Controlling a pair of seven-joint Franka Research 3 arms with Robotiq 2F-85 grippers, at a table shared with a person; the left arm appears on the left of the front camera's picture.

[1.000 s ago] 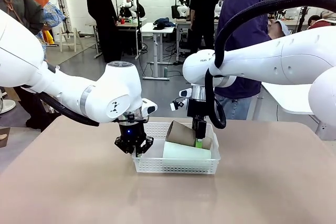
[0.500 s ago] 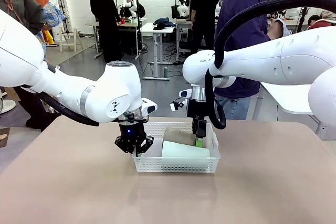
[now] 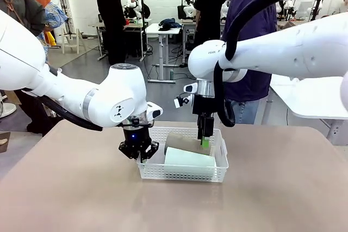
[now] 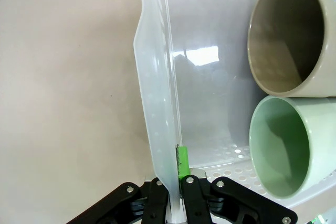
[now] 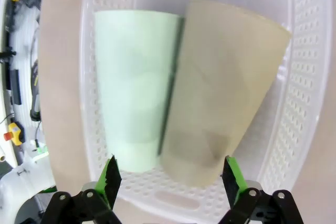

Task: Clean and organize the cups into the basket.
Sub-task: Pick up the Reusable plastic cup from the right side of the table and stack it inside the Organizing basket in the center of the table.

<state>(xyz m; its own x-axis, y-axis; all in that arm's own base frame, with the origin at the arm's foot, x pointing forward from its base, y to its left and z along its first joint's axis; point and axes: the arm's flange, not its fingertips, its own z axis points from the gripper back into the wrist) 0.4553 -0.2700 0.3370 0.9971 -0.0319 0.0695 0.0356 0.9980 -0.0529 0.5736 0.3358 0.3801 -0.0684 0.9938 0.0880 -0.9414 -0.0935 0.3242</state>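
- Under both grippers, on the tan table point(image 3: 76, 188): the white basket point(image 3: 182, 173) sits near mid-table, with bare tabletop on every side. Either arm has room to lift or pull away.
- Directly below the right gripper point(image 5: 170, 177): the tan cup point(image 5: 226, 93) and mint cup point(image 5: 134, 87) lie in the basket side by side, touching, mouths toward the left gripper point(image 4: 178, 182).
- Open basket floor lies between those mouths and the left gripper's wall.
- Right gripper: fingers spread wide, holding nothing, above the cups' narrow ends.
- Left gripper: fingers pressed together, pinching the basket's end wall, likely steadying it.
- Judgement: both visible cups are stowed and the task is nearly finished. Releasing the rim seems to be what remains.
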